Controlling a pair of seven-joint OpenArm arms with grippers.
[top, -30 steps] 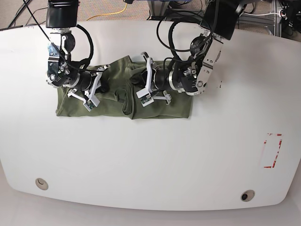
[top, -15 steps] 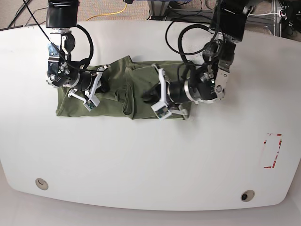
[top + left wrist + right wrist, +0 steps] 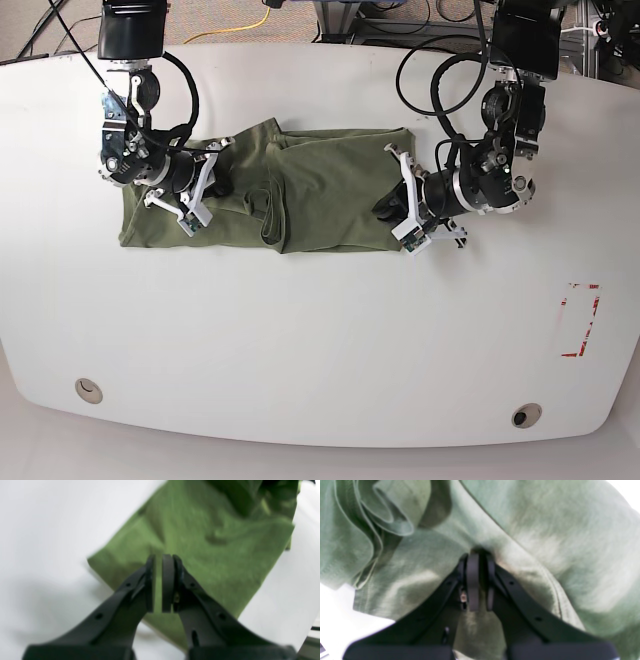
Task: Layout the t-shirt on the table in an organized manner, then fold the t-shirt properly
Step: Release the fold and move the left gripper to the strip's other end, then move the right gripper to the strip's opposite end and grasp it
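The t-shirt [image 3: 300,190] lies bunched in a rough horizontal band on the far half of the table [image 3: 320,340], with a ridge of folded cloth near its middle. The right gripper [image 3: 477,580] sits over the shirt's end on the base view's left; in the right wrist view its fingers [image 3: 472,580] are drawn together with a fold of olive fabric pinched between the pads, and loose folds of cloth lie beside it. The left gripper [image 3: 392,208] is at the shirt's opposite end, near the cloth's corner. In the left wrist view its fingers [image 3: 168,582] stand almost together with only a narrow slit between the pads, nothing is held in that slit, and the shirt's corner lies beyond the tips against the white surface. A red tape outline [image 3: 580,318] is well apart from the shirt, near the table's edge.
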